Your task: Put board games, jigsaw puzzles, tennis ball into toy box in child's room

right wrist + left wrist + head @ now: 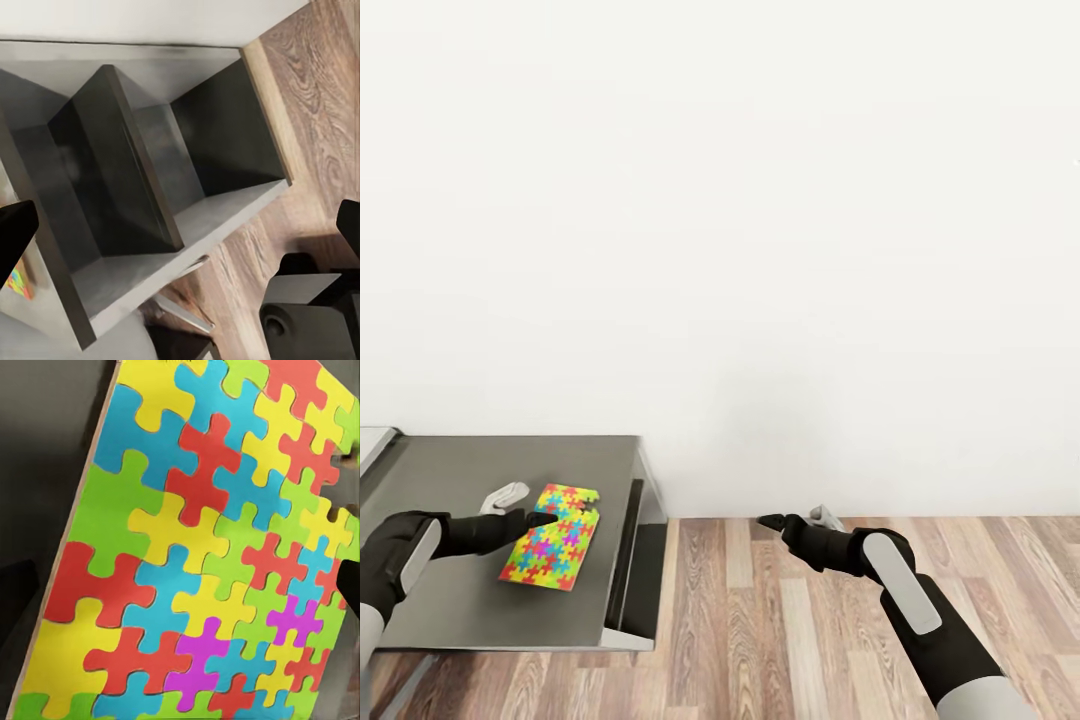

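Head view: the long grey-topped table stands at the lower left against a plain white wall; its right end shows an open dark grey side compartment, with nothing visible inside; on the top lies 1 thin flat jigsaw puzzle board of yellow, pink, blue and green interlocking pieces, near the table's right edge but fully on the top; the left claw sits at the board's near-left edge, touching or just over it, and from here I cannot tell whether it pinches the board; a pale grey strip shows at the table's far left corner, too little to name; right of the table the wood-plank floor lies open, and the right claw hangs over it, well apart from the table, its tips looking spread though small.

Left wrist view: the puzzle board spreads close under the camera, its long tan edge against the dark tabletop; the claw's spread cannot be told.

Right wrist view: the table's dark end compartment shows 2 open bays split by 1 level shelf, both bare; 2 dark fingertips sit at opposite margins, so the right claw is spread here; floor planks run beside the table's end.
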You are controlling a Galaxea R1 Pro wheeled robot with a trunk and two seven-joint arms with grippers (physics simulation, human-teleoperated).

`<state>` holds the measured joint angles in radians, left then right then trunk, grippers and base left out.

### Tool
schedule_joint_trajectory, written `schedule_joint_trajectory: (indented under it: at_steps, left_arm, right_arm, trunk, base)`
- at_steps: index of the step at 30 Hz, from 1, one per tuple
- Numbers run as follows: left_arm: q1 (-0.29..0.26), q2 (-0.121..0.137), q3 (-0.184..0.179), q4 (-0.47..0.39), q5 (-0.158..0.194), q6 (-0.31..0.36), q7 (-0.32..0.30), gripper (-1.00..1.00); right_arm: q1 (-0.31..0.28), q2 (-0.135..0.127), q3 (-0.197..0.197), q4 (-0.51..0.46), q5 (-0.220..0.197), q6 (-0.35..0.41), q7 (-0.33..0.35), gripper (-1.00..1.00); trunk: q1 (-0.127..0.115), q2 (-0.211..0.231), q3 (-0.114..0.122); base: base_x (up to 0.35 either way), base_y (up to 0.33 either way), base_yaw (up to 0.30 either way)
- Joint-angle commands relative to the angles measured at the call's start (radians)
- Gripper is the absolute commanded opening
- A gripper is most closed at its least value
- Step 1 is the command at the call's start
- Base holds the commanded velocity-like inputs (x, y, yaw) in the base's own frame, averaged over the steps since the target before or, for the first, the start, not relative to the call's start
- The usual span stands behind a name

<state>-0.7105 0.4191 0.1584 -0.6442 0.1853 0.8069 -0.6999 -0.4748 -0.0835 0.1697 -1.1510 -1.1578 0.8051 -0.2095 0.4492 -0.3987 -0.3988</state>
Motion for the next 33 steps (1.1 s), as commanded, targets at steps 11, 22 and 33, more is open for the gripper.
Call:
schedule_joint_trajectory:
  at_steps: [11,22,33]
  left_arm:
    - [0.001,-0.013,0.001,0.003,0.000,0.009,-0.001,1.00]
    - [0.001,-0.013,0.001,0.003,0.000,0.009,-0.001,1.00]
    - [0.001,-0.012,0.001,0.003,0.000,0.009,-0.001,1.00]
  right_arm:
    - [-0.001,-0.001,0.002,-0.001,-0.010,0.000,-0.010,1.00]
    - [-0.001,-0.001,0.002,-0.001,-0.010,0.000,-0.010,1.00]
    - [-0.001,-0.001,0.003,-0.001,-0.010,0.000,-0.010,1.00]
  trunk:
    - [0.001,-0.001,-0.002]
    - [0.001,-0.001,-0.002]
    - [0.001,-0.001,-0.002]
  base:
    - [0.000,-0.085,0.000]
    - [0.000,-0.084,0.000]
    - [0.000,-0.017,0.000]
